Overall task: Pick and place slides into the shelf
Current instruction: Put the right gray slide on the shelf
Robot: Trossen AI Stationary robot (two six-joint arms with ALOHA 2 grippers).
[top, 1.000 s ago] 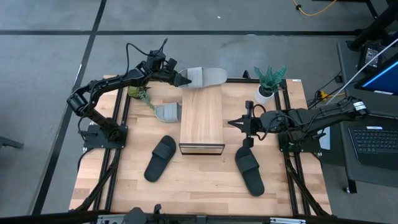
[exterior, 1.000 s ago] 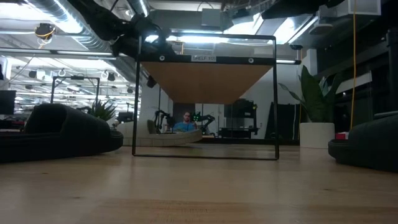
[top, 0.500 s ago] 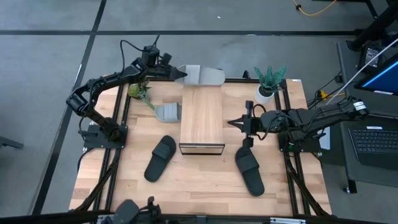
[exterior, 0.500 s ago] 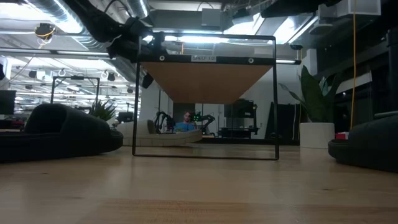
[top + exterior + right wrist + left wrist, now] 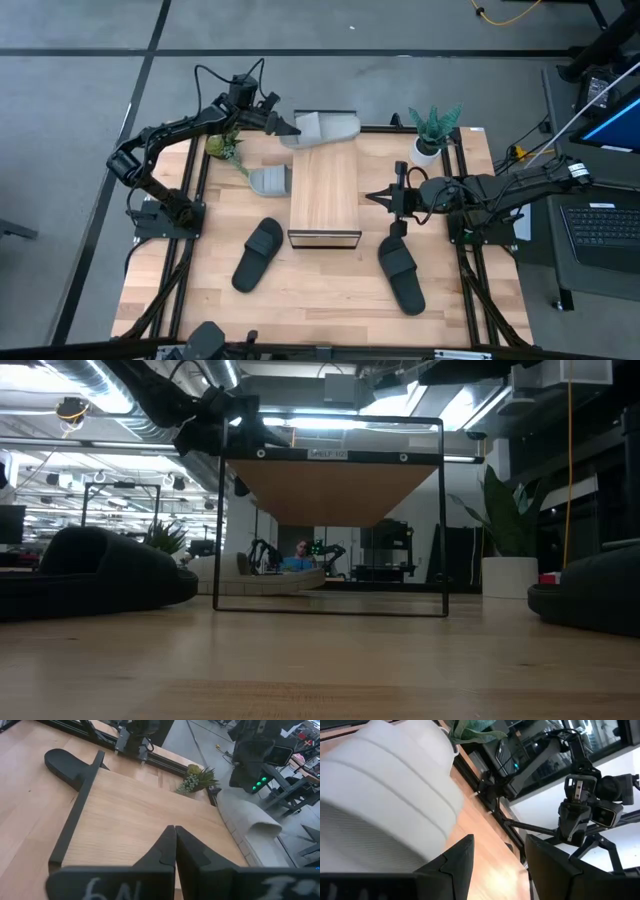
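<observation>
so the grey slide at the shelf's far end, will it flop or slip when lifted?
Grey slide looks thick and moulded, so probably stiff and light. Its ribbed strap should grip fairly well. It overhangs the shelf end by the left gripper, so it might tip if nudged.

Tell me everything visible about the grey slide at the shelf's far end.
The grey slide is light grey with a wide ribbed strap, matte and foam-like. It lies crosswise at the far end of the shelf, overhanging its left edge. The left end effector is at its strap end, fingers open in the wrist view.
</observation>
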